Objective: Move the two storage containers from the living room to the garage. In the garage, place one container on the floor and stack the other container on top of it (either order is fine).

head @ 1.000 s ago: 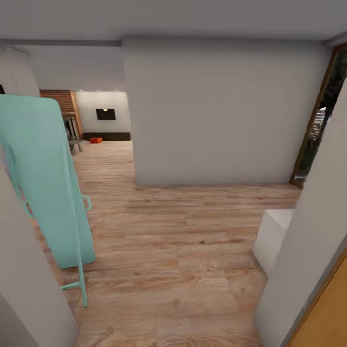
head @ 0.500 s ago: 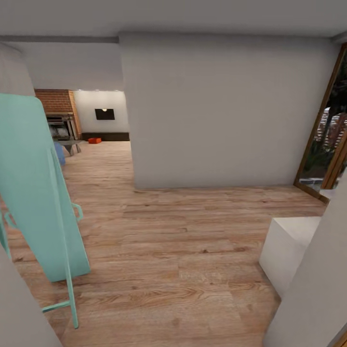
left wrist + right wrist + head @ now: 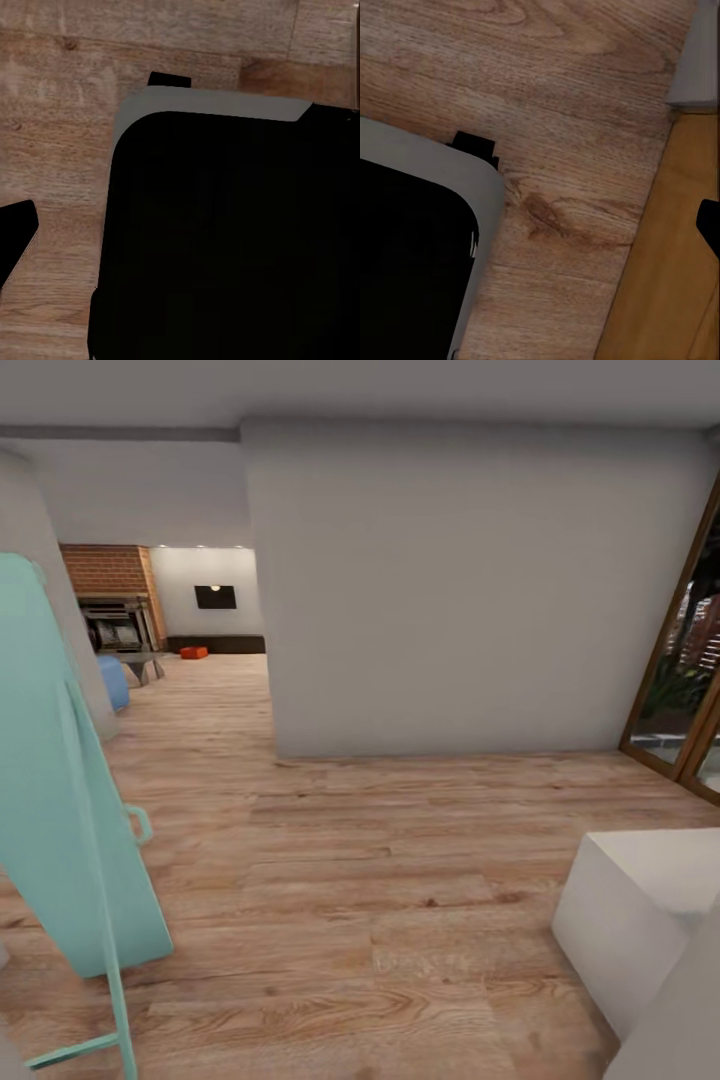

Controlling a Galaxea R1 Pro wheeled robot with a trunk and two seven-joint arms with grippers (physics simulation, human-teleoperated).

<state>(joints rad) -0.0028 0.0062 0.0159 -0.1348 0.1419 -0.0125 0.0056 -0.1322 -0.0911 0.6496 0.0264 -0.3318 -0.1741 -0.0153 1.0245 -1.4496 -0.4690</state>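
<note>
This is a home, seen from a hallway with a light wood plank floor (image 3: 380,880) and plain pale walls (image 3: 450,590). A turquoise ironing board (image 3: 60,800) leans at the left. Past the wall's corner the hall opens into a living room, with a brick column (image 3: 105,568), a black TV (image 3: 215,597) mounted on the far wall, a long dark cabinet (image 3: 225,644) beneath it and a small red-orange bin (image 3: 194,652) on the floor. A wood-framed glass door (image 3: 690,690) at the right looks out on greenery.

Mint ironing board (image 3: 60,780) leans left; white box (image 3: 640,920) sits right
</note>
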